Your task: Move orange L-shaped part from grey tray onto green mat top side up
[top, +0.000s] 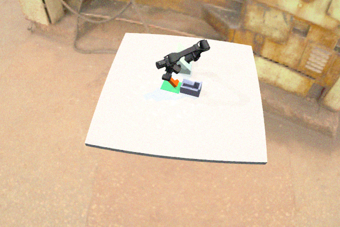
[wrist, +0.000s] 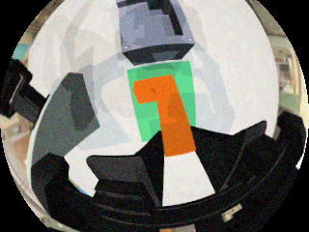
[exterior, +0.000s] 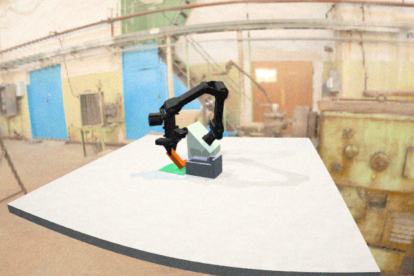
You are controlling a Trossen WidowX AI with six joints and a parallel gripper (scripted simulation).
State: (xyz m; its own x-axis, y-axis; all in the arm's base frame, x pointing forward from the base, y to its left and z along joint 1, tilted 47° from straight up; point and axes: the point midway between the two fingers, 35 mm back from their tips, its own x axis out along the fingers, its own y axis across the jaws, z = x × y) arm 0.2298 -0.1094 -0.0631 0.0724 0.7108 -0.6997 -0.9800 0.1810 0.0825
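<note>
The orange L-shaped part [top: 174,82] [exterior: 176,159] [wrist: 169,101] is held steeply tilted over the green mat [top: 165,87] [exterior: 168,168] [wrist: 185,70]. Its L-shaped end points down, low over the mat and close beside the tray; I cannot tell whether it touches either. My gripper [top: 170,78] [exterior: 170,150] [wrist: 174,131] is shut on the raised straight end of the part, above the mat. The grey tray [top: 189,91] [exterior: 200,169] [wrist: 145,29] stands right beside the mat, and its L-shaped pocket is empty. The fingertips' contact with the part is partly hidden in the top and exterior views.
A pale green-grey wedge-shaped block [top: 185,69] [exterior: 196,132] [wrist: 72,118] stands behind the tray and mat, close to the arm. The arm reaches over beside it. The white table top [top: 175,125] [exterior: 207,212] extends around them, with a dark front edge.
</note>
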